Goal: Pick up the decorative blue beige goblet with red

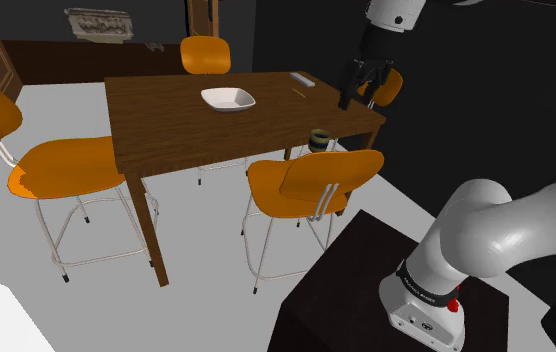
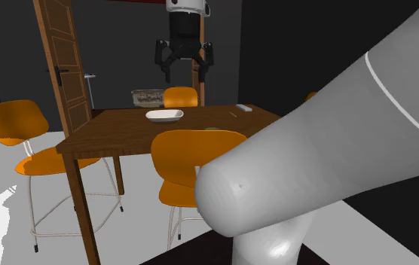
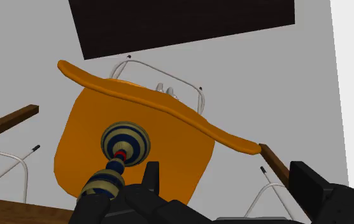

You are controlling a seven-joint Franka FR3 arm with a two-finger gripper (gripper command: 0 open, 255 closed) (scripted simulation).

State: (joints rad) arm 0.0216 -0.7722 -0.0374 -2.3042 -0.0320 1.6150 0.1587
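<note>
The goblet is striped blue and beige with a red ring on its stem. It stands at the table's near edge, behind the back of an orange chair. From the wrist view the goblet appears over that chair, but it stands on the table. My gripper hangs open, well above the table's corner and apart from the goblet. The open gripper holds nothing, and the goblet stands well below it. Seen from the second exterior view, the gripper hangs high over the table.
A brown wooden table carries a white bowl and a small white block. Orange chairs ring the table. The dark stand sits at the shoulder view's lower right. A wooden door stands behind.
</note>
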